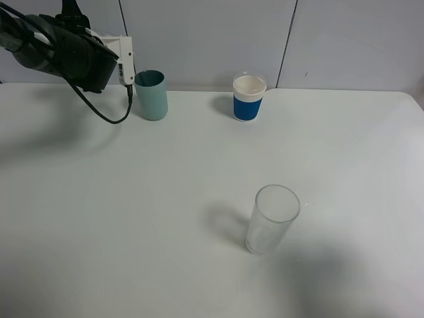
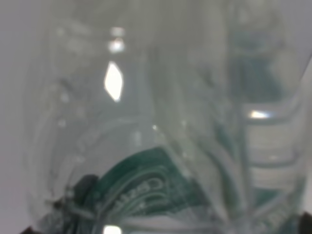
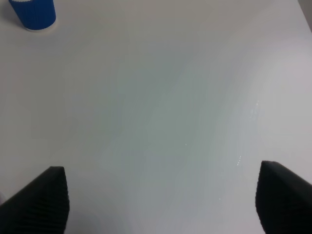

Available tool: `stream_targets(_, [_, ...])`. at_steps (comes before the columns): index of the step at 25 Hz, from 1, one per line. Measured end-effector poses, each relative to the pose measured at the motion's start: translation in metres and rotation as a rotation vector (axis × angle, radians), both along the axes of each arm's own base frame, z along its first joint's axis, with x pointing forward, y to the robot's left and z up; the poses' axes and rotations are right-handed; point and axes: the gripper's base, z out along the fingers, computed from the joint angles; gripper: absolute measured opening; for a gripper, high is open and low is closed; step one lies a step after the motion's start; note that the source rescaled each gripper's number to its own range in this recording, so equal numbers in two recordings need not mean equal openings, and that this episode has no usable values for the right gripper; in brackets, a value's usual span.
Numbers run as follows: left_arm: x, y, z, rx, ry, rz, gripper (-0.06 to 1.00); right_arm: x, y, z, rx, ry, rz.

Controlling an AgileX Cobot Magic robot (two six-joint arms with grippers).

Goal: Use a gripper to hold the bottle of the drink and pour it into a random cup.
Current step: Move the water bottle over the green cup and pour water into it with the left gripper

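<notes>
My left gripper (image 1: 125,65), black jaws on a black arm, is at the far left of the table, right beside the rim of the teal-green cup (image 1: 152,95). The left wrist view is filled by the bottle of the drink (image 2: 146,146), clear plastic with a dark green label, held very close between the jaws. In the exterior high view the bottle is hidden behind the arm. A teal tint (image 2: 253,73), likely the cup, shows through the bottle. My right gripper (image 3: 161,200) is open and empty above bare table, and is out of the exterior high view.
A white cup with a blue sleeve (image 1: 249,97) stands at the back middle and also shows in the right wrist view (image 3: 34,12). A clear tall glass (image 1: 271,218) stands front of centre. The white table (image 1: 99,218) ends at a grey back wall.
</notes>
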Motion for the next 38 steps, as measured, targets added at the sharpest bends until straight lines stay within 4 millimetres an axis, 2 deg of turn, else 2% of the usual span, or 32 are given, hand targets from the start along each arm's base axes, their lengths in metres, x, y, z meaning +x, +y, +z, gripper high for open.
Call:
stream_targets(29, [0.001, 0.0, 0.003, 0.045, -0.005, -0.006, 0.0, 0.0, 0.0, 0.0, 0.0, 0.0, 0.0])
stream_targets(38, [0.001, 0.01, 0.004, 0.052, -0.015, 0.035, 0.0, 0.0, 0.0, 0.0, 0.0, 0.0, 0.0])
